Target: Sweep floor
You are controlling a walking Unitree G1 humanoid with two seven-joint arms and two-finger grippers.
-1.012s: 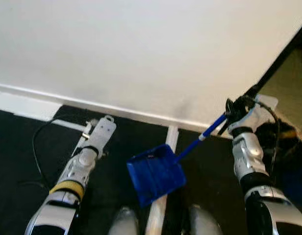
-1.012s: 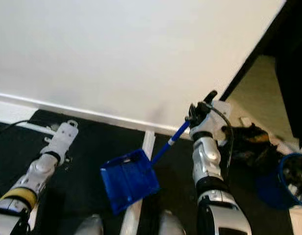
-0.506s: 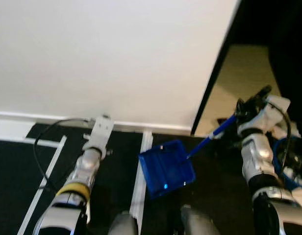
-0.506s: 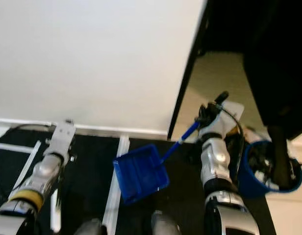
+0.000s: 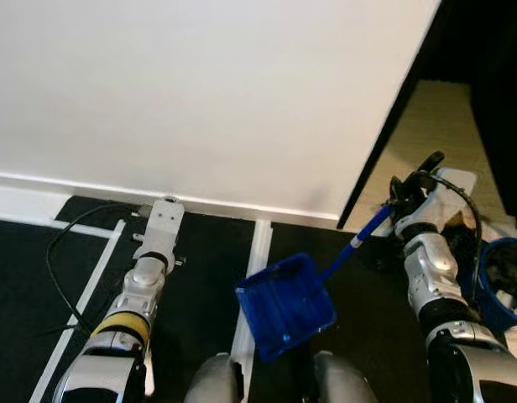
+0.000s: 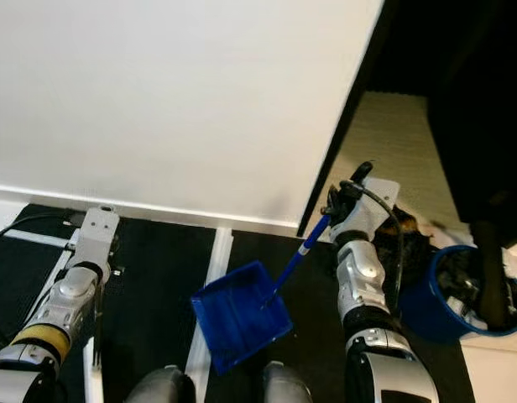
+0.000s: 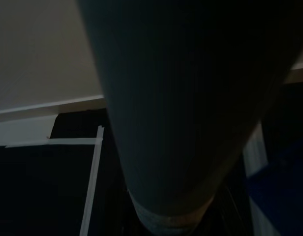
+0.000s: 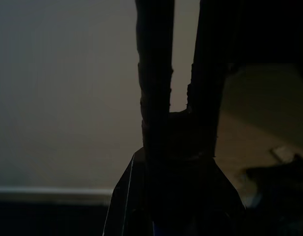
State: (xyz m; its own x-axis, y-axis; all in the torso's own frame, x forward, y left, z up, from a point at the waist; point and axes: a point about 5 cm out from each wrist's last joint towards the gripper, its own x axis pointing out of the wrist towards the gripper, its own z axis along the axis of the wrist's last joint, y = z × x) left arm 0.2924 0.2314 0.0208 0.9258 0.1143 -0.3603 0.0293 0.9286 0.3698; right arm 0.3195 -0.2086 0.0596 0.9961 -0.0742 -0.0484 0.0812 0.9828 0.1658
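Observation:
A blue dustpan (image 5: 284, 306) hangs low in front of my feet, above the black floor. Its thin blue handle (image 5: 359, 239) slants up to the right into my right gripper (image 5: 399, 197), which is shut on the handle's end near the doorway edge. The right wrist view is dark, with two black fingers (image 8: 154, 98) standing close together around the handle. My left arm reaches forward, its white wrist bracket (image 5: 162, 220) close to the baseboard. In the left wrist view a thick grey cylinder (image 7: 191, 123) stands right before the camera and hides the left gripper.
A white wall (image 5: 200, 92) with a baseboard stands just ahead. At the right, a dark door frame (image 5: 393, 126) opens onto a pale wood-look floor. A blue bucket (image 6: 460, 298) holding dark things stands at the far right. White tape lines (image 5: 250, 285) and a black cable (image 5: 53, 260) cross the floor.
The camera has swung right toward the doorway, bringing the bucket into view, then slightly back. The dustpan stays in my right gripper, and both arms keep their pose.

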